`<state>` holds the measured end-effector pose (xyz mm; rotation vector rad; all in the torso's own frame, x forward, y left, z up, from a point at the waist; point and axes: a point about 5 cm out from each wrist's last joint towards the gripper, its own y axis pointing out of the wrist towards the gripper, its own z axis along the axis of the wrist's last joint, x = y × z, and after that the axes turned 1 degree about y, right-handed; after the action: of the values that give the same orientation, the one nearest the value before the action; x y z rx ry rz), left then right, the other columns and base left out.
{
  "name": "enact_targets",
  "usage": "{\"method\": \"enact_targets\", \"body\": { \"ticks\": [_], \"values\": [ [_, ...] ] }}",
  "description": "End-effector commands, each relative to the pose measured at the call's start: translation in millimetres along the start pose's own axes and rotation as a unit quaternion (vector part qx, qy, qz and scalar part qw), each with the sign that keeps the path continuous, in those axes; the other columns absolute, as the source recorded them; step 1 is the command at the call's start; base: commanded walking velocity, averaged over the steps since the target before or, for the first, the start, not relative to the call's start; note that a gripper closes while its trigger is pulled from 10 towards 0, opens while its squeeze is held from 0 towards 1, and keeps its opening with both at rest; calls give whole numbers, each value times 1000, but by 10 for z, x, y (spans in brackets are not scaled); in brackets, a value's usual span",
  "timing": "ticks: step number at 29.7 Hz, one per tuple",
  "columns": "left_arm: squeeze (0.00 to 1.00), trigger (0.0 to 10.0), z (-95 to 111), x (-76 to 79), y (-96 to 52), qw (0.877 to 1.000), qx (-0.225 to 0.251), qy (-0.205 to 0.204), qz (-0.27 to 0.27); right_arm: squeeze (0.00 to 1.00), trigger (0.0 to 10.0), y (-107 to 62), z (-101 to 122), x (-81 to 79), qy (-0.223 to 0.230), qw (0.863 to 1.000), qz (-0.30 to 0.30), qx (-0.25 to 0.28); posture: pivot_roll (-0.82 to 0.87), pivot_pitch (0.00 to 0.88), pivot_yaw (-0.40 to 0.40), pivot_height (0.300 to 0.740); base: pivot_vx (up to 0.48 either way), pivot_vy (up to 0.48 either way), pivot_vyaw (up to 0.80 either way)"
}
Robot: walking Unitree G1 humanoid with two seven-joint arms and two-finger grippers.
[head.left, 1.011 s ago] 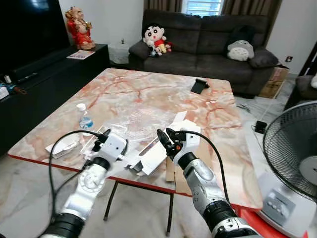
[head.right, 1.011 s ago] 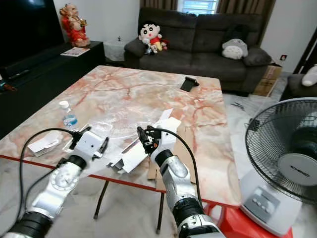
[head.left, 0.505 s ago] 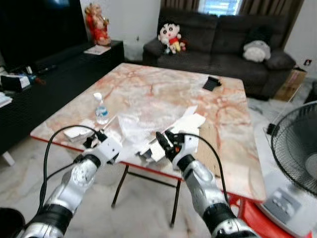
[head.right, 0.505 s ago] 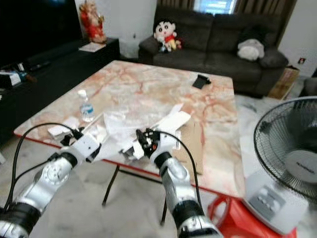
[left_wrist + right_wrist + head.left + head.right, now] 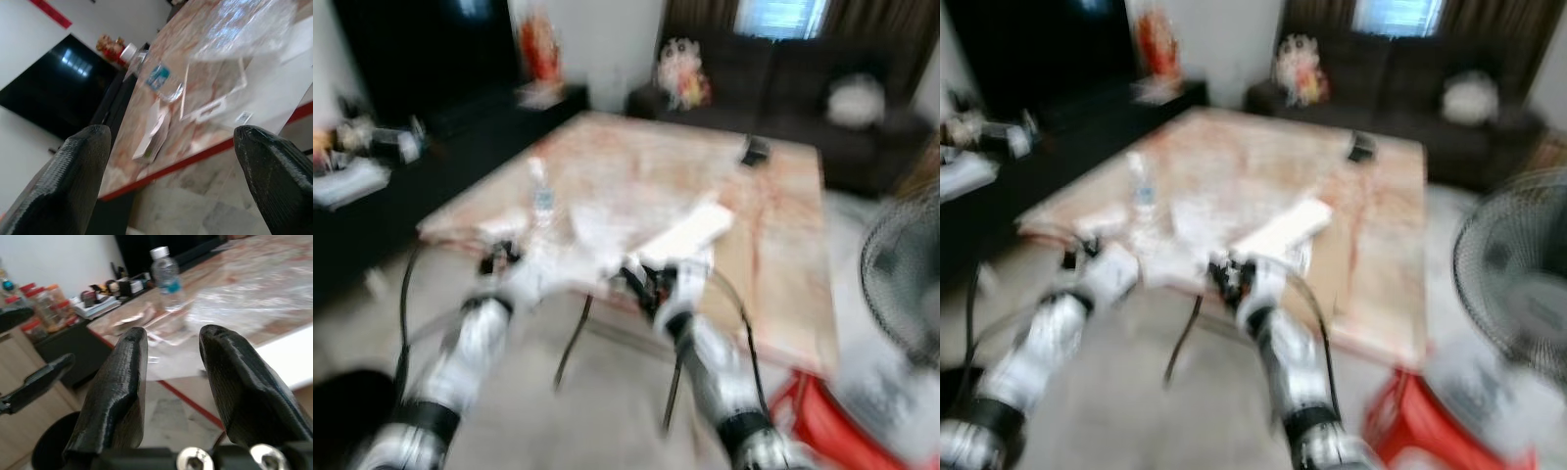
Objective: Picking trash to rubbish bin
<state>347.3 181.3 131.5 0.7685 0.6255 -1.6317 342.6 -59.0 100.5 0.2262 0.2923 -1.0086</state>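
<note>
Trash lies in a loose heap on the near part of the marble counter [image 5: 783, 211]: a crumpled clear plastic sheet [image 5: 244, 29], flat white card pieces [image 5: 690, 227], a clear plastic tray [image 5: 215, 90] and a small water bottle [image 5: 166, 276] with a white cap and blue label. A folded white paper [image 5: 154, 132] sits by the counter's red-trimmed near edge, beside the bottle. Head views heavily blurred; detail comes from the wrist views.

Left hand [image 5: 499, 262] held off the counter's near edge, in front of the heap and touching nothing. Its two black fingers [image 5: 73, 166] stand wide apart, nothing between them; the bottle, tray and paper show through the gap.

Right hand [image 5: 636, 279] held just off the near edge too, beside the white card. Fingers [image 5: 117, 382] parted with a clear gap, holding nothing. Through the gap: the plastic sheet and bottle on the counter, the red edge below.

A dark round shape [image 5: 54, 445] on the floor low at the robot's left, also at the near left corner of the left eye view; too blurred to say what it is.

Farther out: small dark object [image 5: 756, 152] at the counter's far end, dark sofa [image 5: 803, 98] with soft toys behind, black TV cabinet [image 5: 431, 127] along the left, a standing fan [image 5: 1518, 284] and something red [image 5: 1410, 416] on the floor at the right. Jars and clutter [image 5: 44, 308] on a low shelf to the left.
</note>
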Motion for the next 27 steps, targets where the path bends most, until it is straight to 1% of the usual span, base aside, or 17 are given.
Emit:
{"method": "enact_targets", "body": {
  "ticks": [1, 7, 14, 21, 27],
  "values": [
    [0, 10000, 82, -35, 45, 1000, 15, 8, 9, 0, 10000, 52, 67, -52, 0, 1000, 7, 12, -3, 25, -41, 740, 416, 0, 0],
    [0, 10000, 93, -45, 50, 1000, 17, 10, 15, 0, 10000, 54, 67, -55, 0, 1000, 7, 12, -4, 26, -40, 740, 412, 0, 0],
    [0, 10000, 108, -104, 45, 999, 21, 15, 29, 0, 10000, 56, 67, -61, 1, 1000, 8, 12, -4, 26, -40, 740, 414, 0, 0],
    [0, 10000, 112, -79, 24, 999, 23, 14, 30, 0, 10000, 60, 72, -66, 0, 1000, 9, 13, -1, 26, -40, 740, 412, 0, 0],
    [0, 10000, 115, -98, 9, 999, 26, 15, 34, 0, 10000, 58, 72, -64, -1, 1000, 9, 12, -4, 27, -40, 740, 413, 0, 0]
  ]
}}
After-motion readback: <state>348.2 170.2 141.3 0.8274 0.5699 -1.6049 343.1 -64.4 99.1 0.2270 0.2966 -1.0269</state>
